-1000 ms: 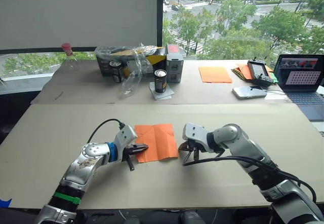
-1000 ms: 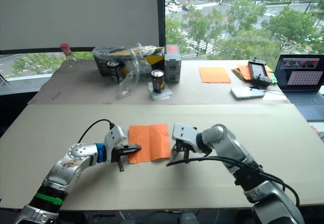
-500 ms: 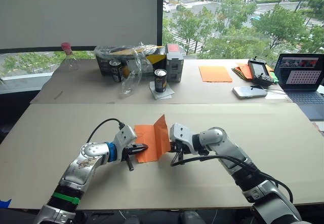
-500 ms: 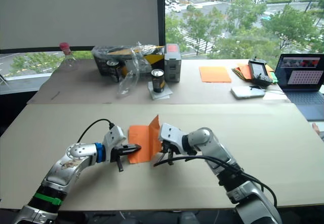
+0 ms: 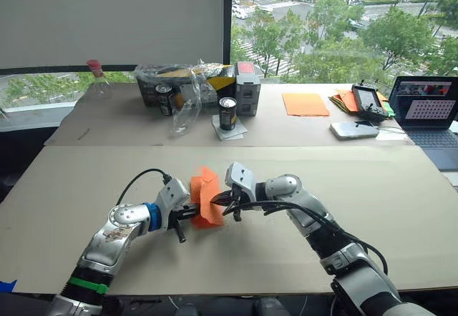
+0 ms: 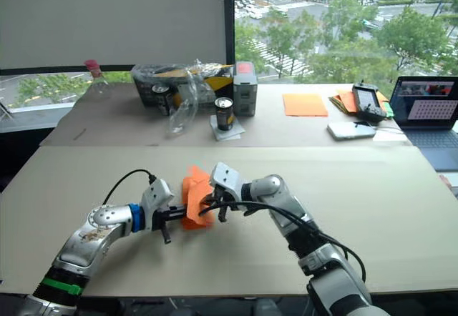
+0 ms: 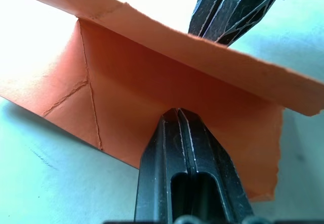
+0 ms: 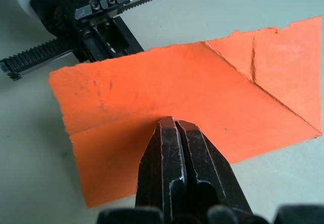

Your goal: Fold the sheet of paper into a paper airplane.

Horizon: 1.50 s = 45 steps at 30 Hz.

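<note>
The sheet of paper (image 5: 203,199) is bright orange and creased, and it lies half folded on the near table between my two grippers. Its right half stands up and leans over to the left. My right gripper (image 5: 224,204) is shut, its tips (image 8: 172,122) pressed against the raised flap from the right. My left gripper (image 5: 190,214) is also shut, with its tips (image 7: 176,113) resting on the lower layer near the fold. The left wrist view has the right gripper's fingers (image 7: 238,11) behind the flap's upper edge. No paper airplane shape shows.
On the far table stand two cans (image 5: 227,113), a plastic bag (image 5: 187,91), boxes (image 5: 245,87) and a bottle (image 5: 95,80). A paler orange sheet (image 5: 304,104), a paper stack (image 5: 343,101), a phone (image 5: 353,129) and a laptop (image 5: 429,109) lie at the back right.
My right gripper has moved left, lifting the sheet's right half from flat to upright and then over toward the left gripper. The left gripper has stayed at the sheet's left edge.
</note>
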Each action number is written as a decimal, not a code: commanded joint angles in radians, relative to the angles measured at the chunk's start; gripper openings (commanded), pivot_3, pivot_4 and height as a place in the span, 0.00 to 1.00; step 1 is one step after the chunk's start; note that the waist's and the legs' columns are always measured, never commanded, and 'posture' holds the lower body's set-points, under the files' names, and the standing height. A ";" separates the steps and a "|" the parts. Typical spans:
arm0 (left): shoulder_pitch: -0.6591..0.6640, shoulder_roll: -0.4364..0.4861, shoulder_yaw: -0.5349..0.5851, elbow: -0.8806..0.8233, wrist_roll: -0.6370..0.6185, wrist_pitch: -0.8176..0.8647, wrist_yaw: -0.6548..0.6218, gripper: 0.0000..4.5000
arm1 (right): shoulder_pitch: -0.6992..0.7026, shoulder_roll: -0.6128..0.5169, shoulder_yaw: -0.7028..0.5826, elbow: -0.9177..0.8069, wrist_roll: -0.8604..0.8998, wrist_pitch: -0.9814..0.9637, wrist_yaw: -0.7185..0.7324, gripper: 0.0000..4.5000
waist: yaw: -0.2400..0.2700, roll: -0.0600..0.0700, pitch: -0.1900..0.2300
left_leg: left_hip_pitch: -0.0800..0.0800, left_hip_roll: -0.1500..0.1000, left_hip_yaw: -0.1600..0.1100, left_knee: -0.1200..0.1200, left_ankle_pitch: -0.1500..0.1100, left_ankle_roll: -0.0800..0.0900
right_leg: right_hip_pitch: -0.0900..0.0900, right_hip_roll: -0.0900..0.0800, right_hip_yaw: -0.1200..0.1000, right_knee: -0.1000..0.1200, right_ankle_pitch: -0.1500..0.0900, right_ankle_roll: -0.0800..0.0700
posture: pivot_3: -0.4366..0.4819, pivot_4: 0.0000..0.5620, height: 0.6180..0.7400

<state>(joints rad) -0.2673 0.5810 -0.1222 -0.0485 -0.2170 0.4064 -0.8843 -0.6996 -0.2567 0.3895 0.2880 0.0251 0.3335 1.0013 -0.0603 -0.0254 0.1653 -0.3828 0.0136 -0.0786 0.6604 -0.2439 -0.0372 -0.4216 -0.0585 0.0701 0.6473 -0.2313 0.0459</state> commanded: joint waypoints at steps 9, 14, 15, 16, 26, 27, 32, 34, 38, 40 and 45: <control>-0.054 0.001 0.266 0.000 -0.160 0.100 0.089 0.00 | -0.005 0.031 0.075 0.104 -0.095 -0.059 -0.031 0.01 | -0.008 0.000 0.000 | 0.001 0.000 0.000 0.000 0.000 0.000 | 0.000 0.000 0.000 0.000 0.000 0.000 | 0.48 0.27 0.93; -0.079 -0.032 0.203 -0.023 -0.170 0.114 0.072 0.00 | 0.023 0.026 0.058 0.067 -0.088 -0.025 -0.052 0.01 | -0.006 0.000 0.000 | 0.001 0.000 0.000 0.000 0.000 0.000 | 0.000 0.000 0.000 0.000 0.000 0.000 | 0.48 0.27 0.93; -0.080 -0.038 0.181 -0.018 -0.161 0.109 0.066 0.00 | 0.029 0.025 0.052 0.055 -0.086 -0.014 -0.060 0.01 | -0.006 0.000 0.000 | 0.001 0.000 0.000 0.000 0.000 0.000 | 0.000 0.000 0.000 0.000 0.000 0.000 | 0.48 0.27 0.93; -0.083 -0.046 0.156 -0.011 -0.153 0.103 0.059 0.00 | 0.036 0.022 0.045 0.042 -0.085 -0.003 -0.067 0.01 | -0.006 0.000 0.000 | 0.001 0.000 0.000 0.000 0.000 0.000 | 0.000 0.000 0.000 0.001 0.000 0.000 | 0.48 0.27 0.93; -0.072 -0.014 -0.068 0.075 0.034 0.017 0.027 0.00 | 0.085 0.017 0.007 0.008 -0.081 -0.019 -0.140 0.01 | 0.000 0.000 0.000 | 0.001 0.000 0.000 0.000 0.000 0.000 | 0.001 0.000 0.000 0.000 0.000 0.000 | 0.48 0.27 0.93; -0.072 -0.015 -0.068 0.077 0.037 0.013 0.027 0.00 | 0.081 0.020 0.000 0.028 -0.084 -0.034 -0.159 0.01 | 0.001 0.000 0.000 | 0.002 0.000 0.000 0.000 0.000 0.000 | 0.001 0.000 0.000 0.000 0.000 0.000 | 0.48 0.27 0.93; -0.078 -0.018 -0.056 0.089 0.040 0.003 0.025 0.00 | 0.021 0.051 -0.026 0.162 -0.086 -0.107 -0.214 0.01 | 0.001 0.000 -0.001 | 0.004 0.000 0.000 0.000 0.000 0.000 | 0.003 0.000 0.000 0.001 0.000 0.000 | 0.48 0.27 0.93; -0.078 -0.018 -0.053 0.090 0.041 0.001 0.025 0.00 | -0.031 0.071 -0.033 0.260 -0.091 -0.148 -0.233 0.01 | 0.000 0.000 -0.001 | 0.005 0.000 0.000 0.000 0.000 0.000 | 0.004 0.000 0.000 0.001 0.000 0.000 | 0.48 0.27 0.93; -0.076 -0.020 -0.049 0.087 0.042 -0.002 0.027 0.00 | -0.152 0.111 -0.057 0.468 -0.094 -0.232 -0.268 0.01 | -0.003 0.000 -0.001 | 0.005 0.000 0.000 0.000 0.000 0.000 | 0.004 0.000 0.000 0.001 0.000 0.000 | 0.48 0.27 0.93; -0.073 -0.021 -0.047 0.087 0.041 -0.006 0.029 0.00 | -0.210 0.132 -0.074 0.566 -0.094 -0.273 -0.289 0.01 | -0.003 0.000 -0.001 | 0.005 0.000 0.000 0.000 0.000 0.000 | 0.003 0.000 0.000 0.001 0.000 -0.001 | 0.48 0.27 0.93; -0.069 -0.023 -0.041 0.080 0.040 -0.006 0.039 0.00 | -0.311 0.158 -0.105 0.757 -0.118 -0.369 -0.357 0.01 | -0.005 0.001 -0.001 | 0.004 0.000 0.000 -0.001 0.000 0.000 | 0.003 0.000 0.000 0.001 0.000 -0.001 | 0.48 0.27 0.93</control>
<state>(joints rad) -0.3466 0.5568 -0.1660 0.0262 -0.1895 0.3932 -0.8524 -0.9980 -0.0941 0.3037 0.9978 -0.0775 -0.0058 0.6702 -0.0652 -0.0248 0.1647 -0.3785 0.0135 -0.0786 0.6596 -0.2439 -0.0373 -0.4191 -0.0588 0.0700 0.6483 -0.2309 0.0453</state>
